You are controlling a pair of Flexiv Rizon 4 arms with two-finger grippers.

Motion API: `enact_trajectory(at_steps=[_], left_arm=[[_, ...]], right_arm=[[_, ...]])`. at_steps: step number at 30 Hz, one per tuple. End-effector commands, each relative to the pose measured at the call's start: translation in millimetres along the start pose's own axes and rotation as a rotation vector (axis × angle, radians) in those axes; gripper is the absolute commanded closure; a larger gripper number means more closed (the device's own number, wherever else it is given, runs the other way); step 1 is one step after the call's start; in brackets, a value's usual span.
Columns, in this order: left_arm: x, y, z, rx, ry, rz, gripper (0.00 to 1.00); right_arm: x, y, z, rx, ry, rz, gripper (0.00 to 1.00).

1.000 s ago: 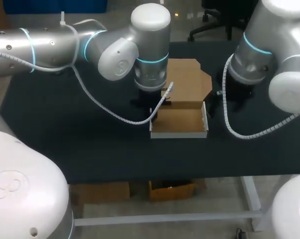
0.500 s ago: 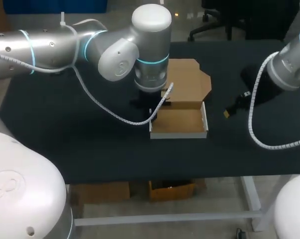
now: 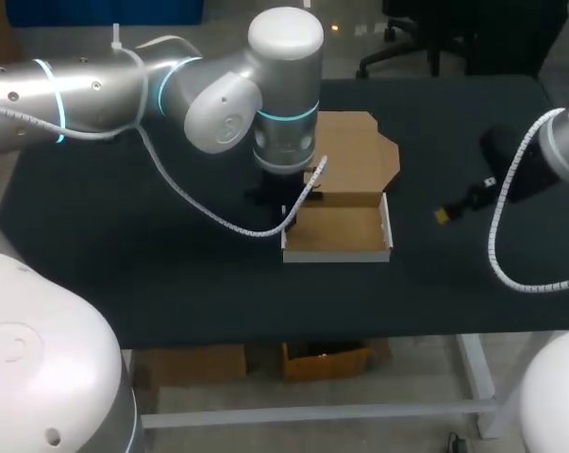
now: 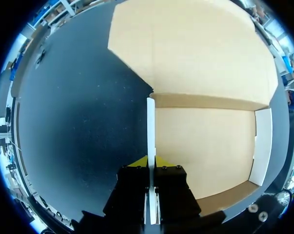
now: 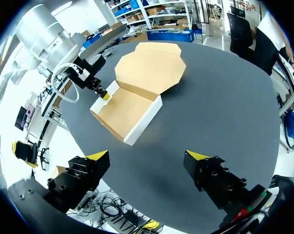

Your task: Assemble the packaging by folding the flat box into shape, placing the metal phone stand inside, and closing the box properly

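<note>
Two arms reach over the dark desk. From above, a bulky wrist hides the left gripper; close up, it pinches the left side wall of the open box, mid-desk, lid flat behind. Well off rightward, the right gripper hangs spread wide.

I see black table. On it, near middle, brown box sits open, lid lying flat on table behind it.
</note>
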State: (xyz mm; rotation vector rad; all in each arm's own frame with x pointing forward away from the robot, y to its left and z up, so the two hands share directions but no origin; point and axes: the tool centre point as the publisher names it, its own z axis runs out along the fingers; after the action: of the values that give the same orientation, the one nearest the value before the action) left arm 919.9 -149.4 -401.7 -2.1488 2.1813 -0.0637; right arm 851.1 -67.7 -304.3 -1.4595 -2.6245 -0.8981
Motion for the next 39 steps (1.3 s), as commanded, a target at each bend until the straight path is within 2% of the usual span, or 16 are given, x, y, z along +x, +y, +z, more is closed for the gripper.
enact_trajectory(at_steps=[1,4,6,12,15,24,39], left_arm=[[-0.1,-1.3,-0.3,0.001,-0.007,0.0,1.0],[-0.3,-2.0,-0.3,0.0,-0.006,0.0,1.0],[-0.7,-2.6,-0.1,0.0,-0.005,0.0,1.0],[-1.5,-3.8,0.3,0.0,-0.002,-0.003,1.0],[-1.3,-4.8,-0.2,0.003,-0.003,-0.001,1.0],[-1.6,-5.6,-2.4,0.006,-0.018,-0.005,1.0],[-11.3,-5.8,-3.2,0.033,-0.122,-0.023,1.0]], right_arm=[[6.9,-4.9,-17.1,0.024,-0.06,-0.028,0.0],[8.3,-13.9,-34.3,0.004,-0.031,-0.09,0.0],[9.7,-21.1,-46.8,-0.027,0.031,-0.133,0.0],[13.2,-39.0,-72.2,-0.063,0.107,-0.272,0.0],[13.7,-45.6,-80.2,-0.069,0.127,-0.304,0.0],[15.0,-54.5,-88.6,-0.042,0.149,-0.349,0.0],[13.5,-60.4,-91.9,-0.022,0.162,-0.365,0.0]])
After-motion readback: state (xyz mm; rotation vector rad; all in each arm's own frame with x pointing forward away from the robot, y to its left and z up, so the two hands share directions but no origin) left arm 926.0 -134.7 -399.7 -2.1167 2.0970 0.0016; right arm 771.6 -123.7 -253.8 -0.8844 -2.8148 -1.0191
